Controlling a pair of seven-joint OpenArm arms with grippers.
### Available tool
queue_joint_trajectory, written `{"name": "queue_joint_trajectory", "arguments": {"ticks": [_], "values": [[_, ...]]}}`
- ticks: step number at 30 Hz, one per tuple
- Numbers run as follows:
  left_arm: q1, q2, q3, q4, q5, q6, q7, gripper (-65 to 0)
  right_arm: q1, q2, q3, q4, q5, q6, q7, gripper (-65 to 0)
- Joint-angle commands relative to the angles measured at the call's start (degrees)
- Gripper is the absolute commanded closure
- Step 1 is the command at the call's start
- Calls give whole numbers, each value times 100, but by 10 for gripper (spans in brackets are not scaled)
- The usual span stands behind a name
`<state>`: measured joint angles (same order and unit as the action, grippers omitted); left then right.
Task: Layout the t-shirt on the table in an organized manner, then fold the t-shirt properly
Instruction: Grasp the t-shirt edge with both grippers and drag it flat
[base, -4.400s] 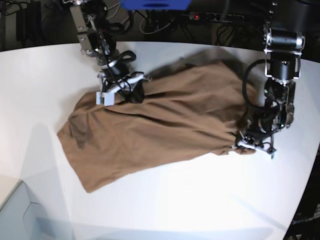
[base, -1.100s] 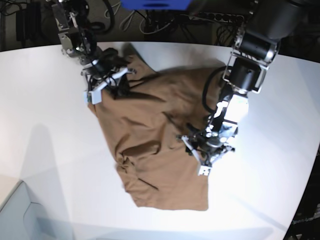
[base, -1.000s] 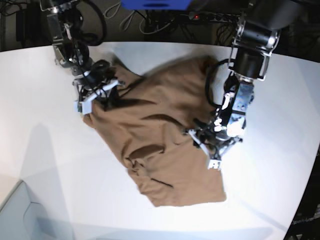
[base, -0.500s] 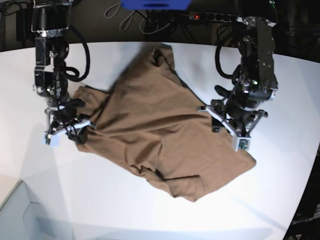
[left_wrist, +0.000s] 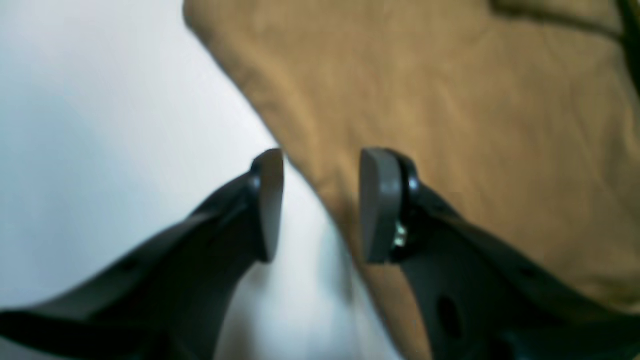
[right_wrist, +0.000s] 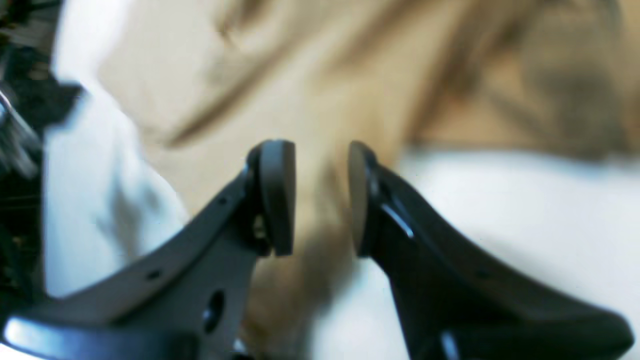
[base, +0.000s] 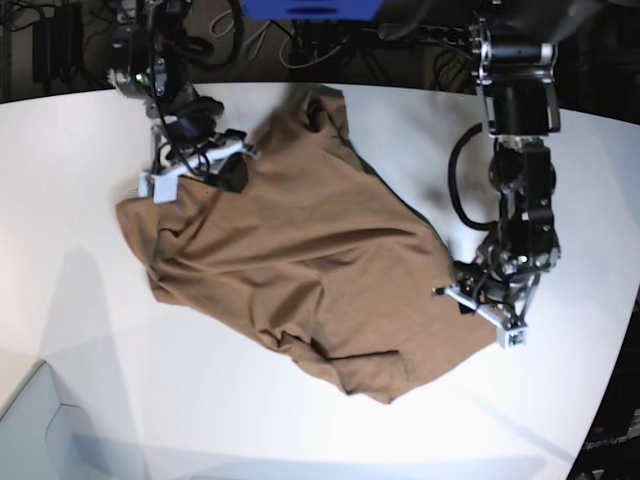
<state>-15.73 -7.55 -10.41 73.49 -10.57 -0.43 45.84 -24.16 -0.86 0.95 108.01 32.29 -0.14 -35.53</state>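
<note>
Shirt (base: 300, 260) crumpled on table (base: 80, 340), spread across the middle, not yet laid flat. Near edge bunched into a folded lump toward the camera; bulk running diagonally from near right up to far left, a narrower part reaching toward the far edge.

Left hand (base: 487, 307) low at the shirt's near right edge, on the base view's right. Left wrist view: fingers (left_wrist: 380, 205) parted with a clear gap, nothing pinched; shirt hem (left_wrist: 310, 165) running diagonally through the gap, cloth under one finger, bare table under the other. Spread, straddling the edge, hem not gripped.

Right hand (base: 195, 168) farther back at the shirt's far left corner. Right wrist view blurred: fingers (right_wrist: 277, 195) apart with a narrower gap, cloth (right_wrist: 320, 125) seen beyond and below, none visibly caught between the pads. Judged spread, empty.

Key relation: long axis of the shirt lying roughly along the line between the two hands, each at an opposite end. Left hand nearer the bunched near corner, so likely the one to take hold there. Layout step judged in hand; folding not begun. Risk: pinching one layer only at the lump.
</note>
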Motion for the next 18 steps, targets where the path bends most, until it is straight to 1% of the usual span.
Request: {"name": "queue_joint_trajectory", "arguments": {"ticks": [1, 5, 8, 10, 12, 14, 18], "values": [[-287, -40, 35, -145, 41, 12, -255, -246, -67, -15, -117, 96, 89, 36, 102, -171], [-832, -137, 395, -1429, 41, 12, -747, -246, -225, -6, -425, 87, 89, 36, 94, -171], [-999, -313, 580, -2272, 50, 12, -1116, -246, -313, -6, -715, 61, 72, 36, 94, -171], [-1008, -427, 685, -2624, 50, 12, -1354, -246, -287, -6, -856, -1, 72, 36, 94, -171], [-964, -542, 685, -2659, 41, 12, -1433, -245, -278, 3, -864, -115, 72, 36, 129, -172], [-753, -682, 641, -2571, 24, 12, -1363, -245, -129, 3, -864, -370, 72, 36, 129, -172], [-296, -1060, 633, -2079, -3, 12, -1169, -244, 328, 205, -873, -1143, 72, 36, 137, -172]]}}
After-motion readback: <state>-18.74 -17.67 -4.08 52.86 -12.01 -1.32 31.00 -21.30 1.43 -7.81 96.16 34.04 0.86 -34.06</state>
